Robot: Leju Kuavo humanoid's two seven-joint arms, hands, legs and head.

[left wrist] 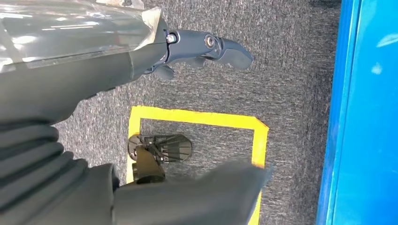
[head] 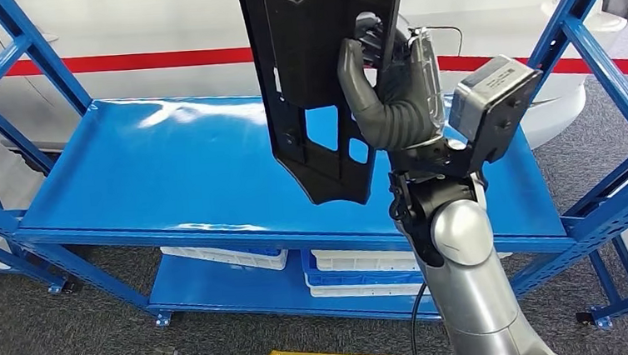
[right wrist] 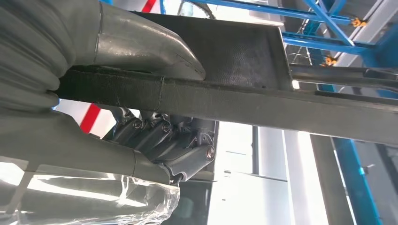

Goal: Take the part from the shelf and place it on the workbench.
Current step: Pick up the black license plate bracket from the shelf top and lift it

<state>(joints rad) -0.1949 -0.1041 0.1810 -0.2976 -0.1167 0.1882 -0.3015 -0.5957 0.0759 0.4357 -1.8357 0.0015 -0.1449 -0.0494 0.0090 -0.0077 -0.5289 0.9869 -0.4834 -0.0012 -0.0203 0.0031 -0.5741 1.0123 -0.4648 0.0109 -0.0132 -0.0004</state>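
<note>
We note the blue shelf (head: pixel 169 175) spanning the head view, with white bins (head: pixel 359 266) on its lower level. The black part (head: pixel 312 77) hangs upright above the shelf top, gripped at its edge by the right hand (head: pixel 392 88), thumb on one face and fingers (right wrist: pixel 159 136) on the other. The left hand (left wrist: pixel 141 56) hangs over grey carpet with a yellow tape outline (left wrist: pixel 197 119), holding nothing, fingers extended.

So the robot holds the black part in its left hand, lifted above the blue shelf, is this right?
Not quite: the holding hand is the right hand, not the left. The head view shows the arm coming in from the right side, with the hand gripping the black part lifted above the blue shelf. In the left wrist view, the left hand holds nothing, over the carpet.
</note>
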